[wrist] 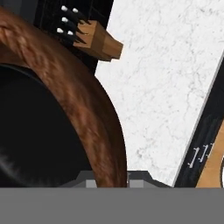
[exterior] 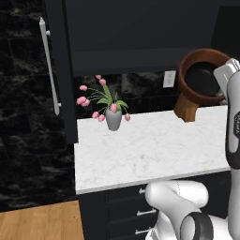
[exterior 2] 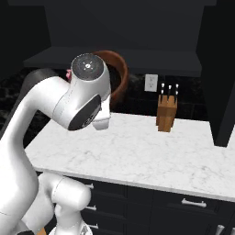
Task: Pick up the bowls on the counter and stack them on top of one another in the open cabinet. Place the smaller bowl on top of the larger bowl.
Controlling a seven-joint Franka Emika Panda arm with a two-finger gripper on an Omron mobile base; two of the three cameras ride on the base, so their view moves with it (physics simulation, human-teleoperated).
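Clamped on the rim of the brown bowl [exterior: 202, 75] at upper right, the gripper [wrist: 111, 177] could let the tilted bowl slip or clip the cabinet [exterior: 140, 35] shelf edge

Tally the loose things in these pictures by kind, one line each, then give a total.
Bowls: 1, the larger bowl lifted on edge above the counter, black inside.
Flower vases: 1.
Knife blocks: 1.
Total: 3.

Reddish-brown larger bowl [exterior: 187, 77], white-veined counter [exterior: 150, 145]
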